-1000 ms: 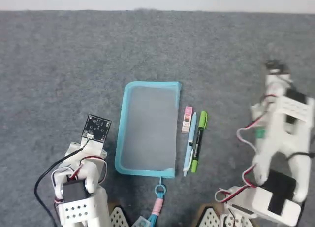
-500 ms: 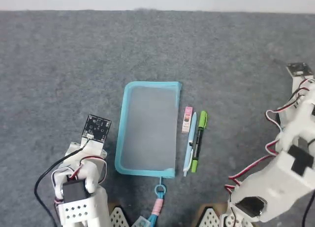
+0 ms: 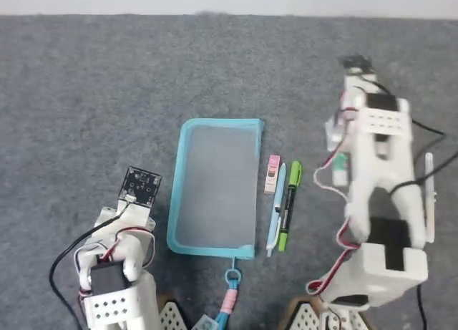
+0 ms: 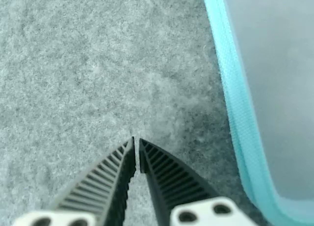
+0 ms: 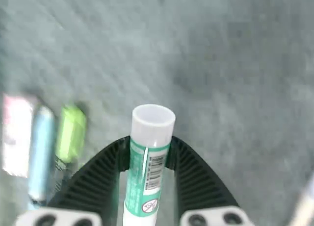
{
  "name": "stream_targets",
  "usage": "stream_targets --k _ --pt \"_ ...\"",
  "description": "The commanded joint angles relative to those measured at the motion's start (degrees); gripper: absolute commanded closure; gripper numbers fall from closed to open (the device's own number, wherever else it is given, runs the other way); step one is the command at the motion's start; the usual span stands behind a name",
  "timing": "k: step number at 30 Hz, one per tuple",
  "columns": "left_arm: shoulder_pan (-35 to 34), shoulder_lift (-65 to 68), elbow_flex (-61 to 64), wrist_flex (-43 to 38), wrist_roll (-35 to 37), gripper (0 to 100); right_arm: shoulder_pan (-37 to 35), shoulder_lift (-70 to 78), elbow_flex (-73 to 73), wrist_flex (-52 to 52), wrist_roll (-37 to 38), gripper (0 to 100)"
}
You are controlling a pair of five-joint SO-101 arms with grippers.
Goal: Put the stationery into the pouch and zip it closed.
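Note:
The light blue pouch (image 3: 215,187) lies flat in the middle of the grey mat, its zipper pull (image 3: 231,276) at the near end. Just right of it lie a pink eraser (image 3: 272,174), a blue pen (image 3: 276,208) and a green marker (image 3: 289,205), side by side. My right gripper (image 5: 149,142) is shut on a white glue stick with a green label (image 5: 148,160), held above the mat to the right of the marker (image 5: 70,133); the glue stick (image 3: 342,169) hangs under the right arm (image 3: 376,129). My left gripper (image 4: 136,140) is shut and empty, on the mat beside the pouch's edge (image 4: 235,103).
A thin white stick-like object (image 3: 428,194) lies on the mat at the far right, beside the right arm. The left arm (image 3: 118,273) sits at the near left. Bare grey mat stretches behind the pouch and to its left.
The right arm swung out to the far right, then back left and forward, and now holds the glue stick close to the pens. The left arm and the things on the mat stayed put.

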Motion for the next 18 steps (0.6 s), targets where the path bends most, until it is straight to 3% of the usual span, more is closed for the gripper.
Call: stream_targets --k 1,8,13,18 --pt "-0.3 -0.4 -0.3 0.2 -0.6 99 -5.8 -2.2 -0.4 -7.5 -3.3 98.8" --pt "-0.3 -0.4 -0.3 0.2 -0.6 99 -6.5 3.5 -0.4 -11.6 -2.0 80.1" --pt "-0.3 -0.4 -0.3 0.2 -0.6 99 -7.0 -1.1 -0.4 -8.0 -3.4 79.7" --pt "-0.3 -0.4 -0.3 0.2 -0.6 99 -13.4 -10.9 6.0 0.5 -9.4 82.4"
